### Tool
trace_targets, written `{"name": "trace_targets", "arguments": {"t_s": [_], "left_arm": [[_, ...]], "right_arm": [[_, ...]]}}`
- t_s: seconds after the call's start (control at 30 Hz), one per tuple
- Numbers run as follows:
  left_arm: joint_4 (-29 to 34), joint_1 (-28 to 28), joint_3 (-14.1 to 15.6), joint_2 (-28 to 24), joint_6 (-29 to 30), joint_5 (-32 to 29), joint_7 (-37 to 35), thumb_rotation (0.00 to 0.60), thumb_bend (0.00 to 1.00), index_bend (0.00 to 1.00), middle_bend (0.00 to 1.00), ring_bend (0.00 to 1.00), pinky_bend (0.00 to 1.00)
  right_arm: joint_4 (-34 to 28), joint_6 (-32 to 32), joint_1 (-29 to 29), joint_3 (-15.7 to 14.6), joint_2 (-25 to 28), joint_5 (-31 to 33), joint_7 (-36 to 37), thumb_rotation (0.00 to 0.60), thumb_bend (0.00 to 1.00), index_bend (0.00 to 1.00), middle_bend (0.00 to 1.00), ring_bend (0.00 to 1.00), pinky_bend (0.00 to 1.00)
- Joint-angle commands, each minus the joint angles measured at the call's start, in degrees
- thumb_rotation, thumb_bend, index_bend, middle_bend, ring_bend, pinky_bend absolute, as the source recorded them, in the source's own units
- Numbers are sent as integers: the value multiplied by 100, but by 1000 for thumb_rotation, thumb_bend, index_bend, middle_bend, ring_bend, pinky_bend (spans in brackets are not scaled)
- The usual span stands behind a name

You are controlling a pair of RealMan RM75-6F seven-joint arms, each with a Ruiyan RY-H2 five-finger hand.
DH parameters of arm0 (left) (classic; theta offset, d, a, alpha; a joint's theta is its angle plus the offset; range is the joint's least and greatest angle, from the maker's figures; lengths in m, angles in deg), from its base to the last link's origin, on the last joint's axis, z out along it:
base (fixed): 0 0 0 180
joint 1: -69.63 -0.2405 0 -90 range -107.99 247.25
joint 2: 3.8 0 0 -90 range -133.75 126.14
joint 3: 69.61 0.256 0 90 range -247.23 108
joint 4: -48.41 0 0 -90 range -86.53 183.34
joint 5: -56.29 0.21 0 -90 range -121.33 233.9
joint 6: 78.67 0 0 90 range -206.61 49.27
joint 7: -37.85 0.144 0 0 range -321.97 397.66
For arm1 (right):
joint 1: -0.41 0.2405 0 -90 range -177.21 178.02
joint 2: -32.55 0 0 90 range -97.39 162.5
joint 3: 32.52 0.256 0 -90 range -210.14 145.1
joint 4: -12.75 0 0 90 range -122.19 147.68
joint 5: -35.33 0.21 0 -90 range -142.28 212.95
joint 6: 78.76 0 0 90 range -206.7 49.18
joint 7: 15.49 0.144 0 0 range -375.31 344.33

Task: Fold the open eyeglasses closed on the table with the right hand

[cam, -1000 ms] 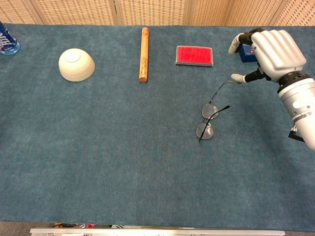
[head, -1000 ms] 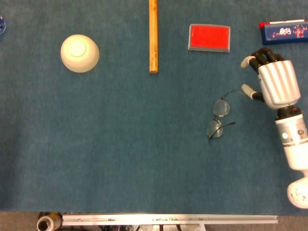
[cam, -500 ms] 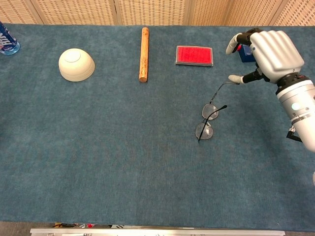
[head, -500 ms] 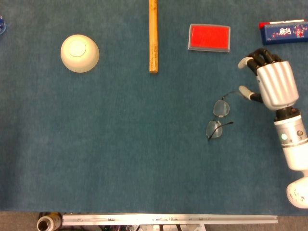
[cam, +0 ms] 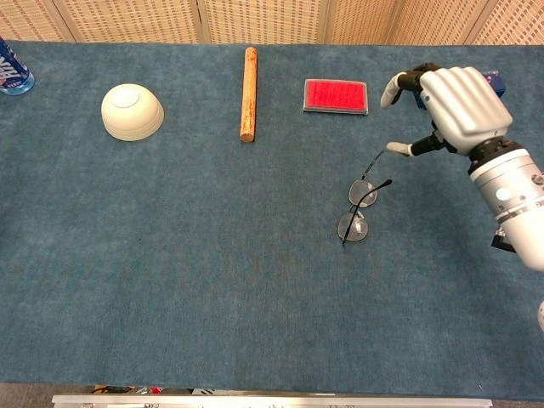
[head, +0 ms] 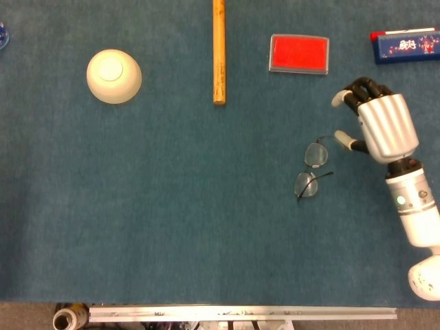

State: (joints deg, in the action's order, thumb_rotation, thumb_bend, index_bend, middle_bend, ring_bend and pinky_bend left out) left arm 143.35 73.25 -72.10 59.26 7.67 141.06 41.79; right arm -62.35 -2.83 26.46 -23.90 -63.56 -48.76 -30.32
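Pale-tipped fingers (cam: 393, 87) of the right hand (head: 382, 124) curl loosely and apart, holding nothing — the thumb tip sits at the end of the eyeglasses' (head: 311, 168) far temple arm; contact cannot be told. The thin wire-framed eyeglasses lie open on the blue felt-like desk (head: 172, 206), round lenses side by side, just left of the hand. Well apart — a cream upturned bowl (head: 113, 75), a wooden rod (head: 218, 51), a flat red case (head: 299, 53), a blue box (head: 405, 45).
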Motion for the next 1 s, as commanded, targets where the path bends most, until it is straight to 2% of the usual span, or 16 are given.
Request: {"name": "trace_targets", "arguments": {"t_s": [0.03,0.43,0.63,1.0], "left_arm": [[8,-2,2,-4,1,2,6,600,445,413,332,144,278],[15,6,15,-1,-17,23,24,600,445,413,332,144,278],[16,4,17,0,-13,30,24,600,445,413,332,144,278],[11,2,7,-25,-16,14,-49,600,444,413,333,144,278]], "right_arm": [[20,-8,1,-27,-17,-20,16,600,37,456,454,281,474],[-265,288,-56,63,181,-155,33,600,38,456,454,280,474],[-49,245,11,168,30,-53,10,600,40,456,459,281,474],[401,-6,168,156,-346,51,115,600,40,456,459,280,474]]}}
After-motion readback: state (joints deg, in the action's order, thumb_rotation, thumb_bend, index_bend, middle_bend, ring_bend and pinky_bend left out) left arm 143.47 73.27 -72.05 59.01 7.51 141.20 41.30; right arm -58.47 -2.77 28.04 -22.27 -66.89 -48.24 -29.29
